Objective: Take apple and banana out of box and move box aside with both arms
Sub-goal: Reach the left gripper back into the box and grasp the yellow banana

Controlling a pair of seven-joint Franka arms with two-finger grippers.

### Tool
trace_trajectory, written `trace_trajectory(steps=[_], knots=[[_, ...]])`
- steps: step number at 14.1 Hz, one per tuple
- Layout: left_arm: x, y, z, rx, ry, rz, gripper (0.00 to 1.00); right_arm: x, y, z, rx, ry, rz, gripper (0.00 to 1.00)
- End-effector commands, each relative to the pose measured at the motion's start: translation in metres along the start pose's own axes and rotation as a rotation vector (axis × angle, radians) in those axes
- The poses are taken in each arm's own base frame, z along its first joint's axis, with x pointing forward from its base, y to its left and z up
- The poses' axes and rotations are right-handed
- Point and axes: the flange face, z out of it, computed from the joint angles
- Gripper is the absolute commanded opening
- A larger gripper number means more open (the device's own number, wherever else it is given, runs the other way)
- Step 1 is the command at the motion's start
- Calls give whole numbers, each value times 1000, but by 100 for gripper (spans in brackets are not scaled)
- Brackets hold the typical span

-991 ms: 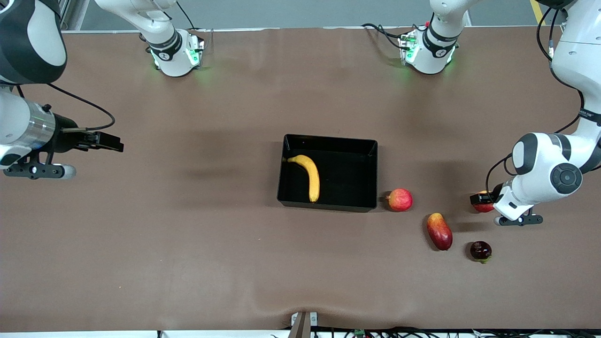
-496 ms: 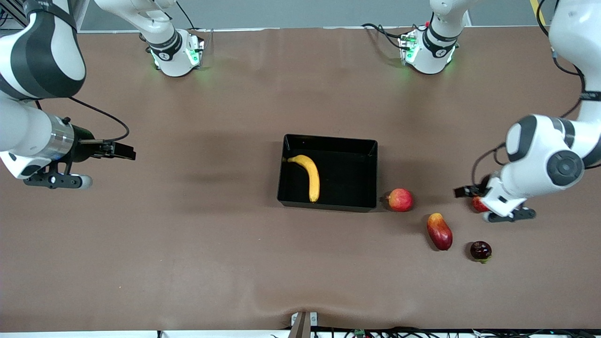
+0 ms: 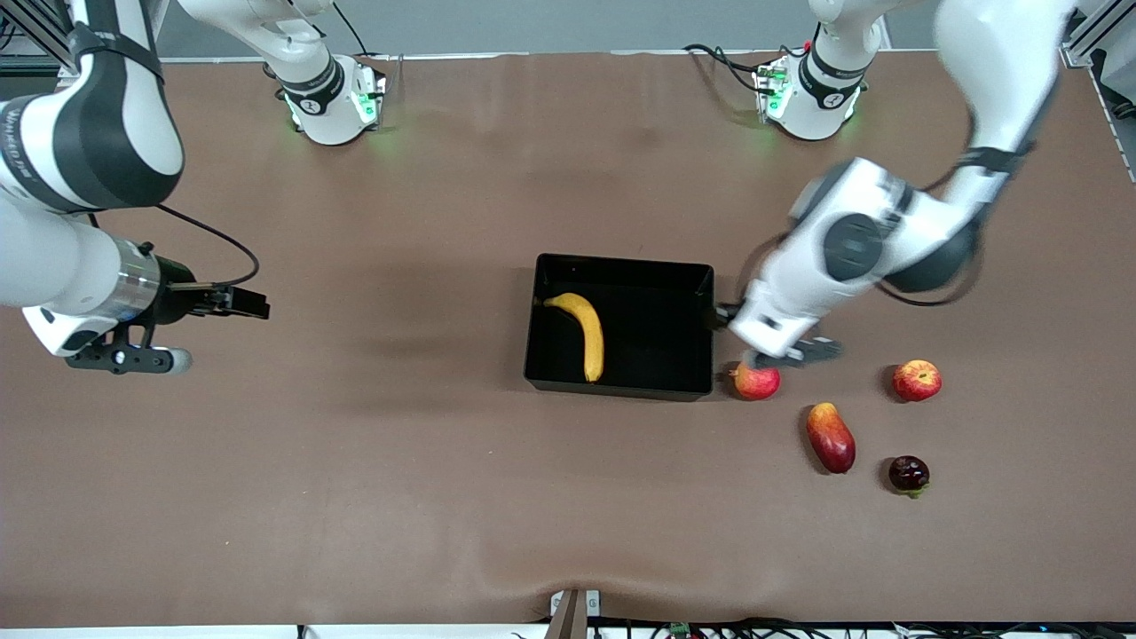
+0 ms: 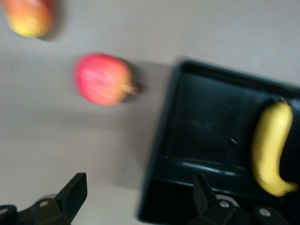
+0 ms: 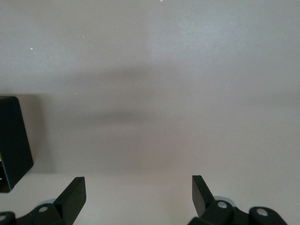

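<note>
My left end effector [image 3: 721,312] hangs over the box's [image 3: 619,389] edge at the left arm's end, jaws spread wide and holding nothing; the left wrist view shows one finger [image 4: 72,194] over bare tabletop [image 3: 355,497] and the other over the box. The banana [image 3: 583,332] lies in the box. The apple [image 3: 917,380] sits on the tabletop at about four o'clock from the box, well apart from it. A pink-red fruit [image 3: 756,381] rests just beside the box corner, a mango [image 3: 831,437] and a dark fruit [image 3: 909,474] nearer the camera. My right end effector [image 3: 241,303] waits, jaws wide and empty, over bare tabletop at the box's nine o'clock.
</note>
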Motion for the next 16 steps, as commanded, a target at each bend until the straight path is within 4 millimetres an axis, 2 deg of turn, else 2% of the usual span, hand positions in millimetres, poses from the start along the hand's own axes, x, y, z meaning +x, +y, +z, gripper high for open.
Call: trace_trajectory(steps=[1,2,4,8,10,13,16], knots=[[-19,56,17,-7,-6,23,100,7,-11,11,5,0,25,100],[-33,82,26,5,1,53,100,7,-14,13,4,-3,20,100],[-50,121,50,30,28,89,100,10,-11,17,4,-6,26,100],[-63,172,108,40,81,74,100,15,-8,33,1,-21,32,100],[-70,185,142,50,113,92,100,15,-11,35,0,-22,28,100],[-73,190,188,25,96,90,100,14,-18,41,28,-24,27,100],[-79,196,215,-7,89,82,100,14,-24,53,71,-31,34,100]])
